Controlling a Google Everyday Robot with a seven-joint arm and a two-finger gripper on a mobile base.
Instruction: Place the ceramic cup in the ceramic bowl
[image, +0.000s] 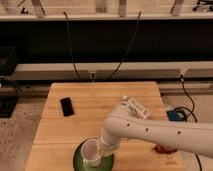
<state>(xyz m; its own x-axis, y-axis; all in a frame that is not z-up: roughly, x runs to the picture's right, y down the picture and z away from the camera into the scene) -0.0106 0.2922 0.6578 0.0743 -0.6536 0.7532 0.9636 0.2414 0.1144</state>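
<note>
Cup: the ceramic cup (91, 152) is at the near edge of the table, in the green bowl. It stands upright. Its open mouth faces up. Its long line runs from the mouth down into the bowl.
Bowl: the ceramic bowl (80, 159) is round and shiny green. It sits at the front of the table, and the bottom of the view cuts part of it off. The cup covers its middle.
Gripper: the gripper (105, 148) is just right of the cup, low over the bowl. It is at the cup's right side. I cannot tell if it is holding the cup or has let go.
Arm: the white arm (150, 131) comes in from the right side. It bends like an elbow, then points down and left to the bowl.
Red thing: a small red thing (164, 148) lies under the arm on the right.
Table: the wooden table (80, 122) is light brown.
Bottle: a white bottle (135, 107) lies on its side behind the arm.
Phone: a black phone (67, 106) lies flat on the left, well apart from the bowl.
Far back: black cables (70, 45) hang down the dark wall.
</note>
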